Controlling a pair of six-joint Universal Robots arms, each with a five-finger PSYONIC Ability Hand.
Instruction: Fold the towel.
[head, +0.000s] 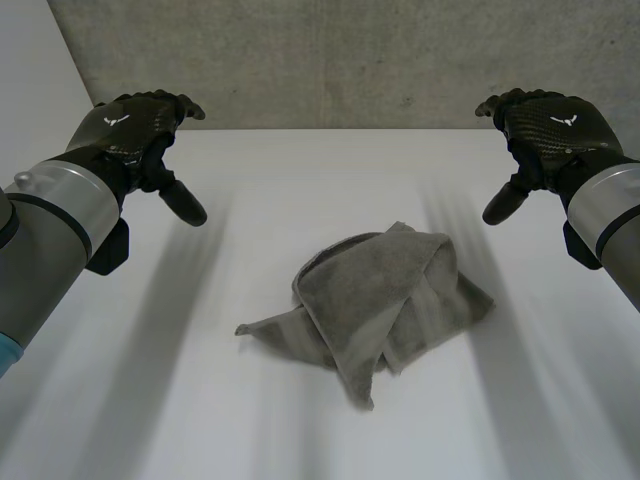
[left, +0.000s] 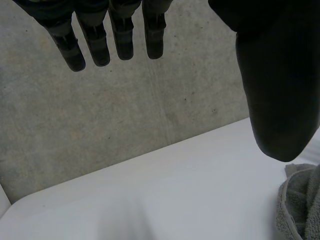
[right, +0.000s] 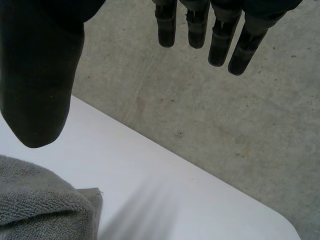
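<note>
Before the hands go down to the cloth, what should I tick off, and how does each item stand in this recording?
1. Crumpled grey terry towel spread flat: not ok, it is bunched and lapped over itself.
2. Towel wholly on the white table: ok, it lies near the middle, between the two arms.
3. Left hand free: ok, fingers relaxed, holding nothing, apart from the towel.
4. Right hand free: ok, fingers relaxed, holding nothing, apart from the towel.
5. All towel corners findable: cannot tell, some are tucked into the bunch.
</note>
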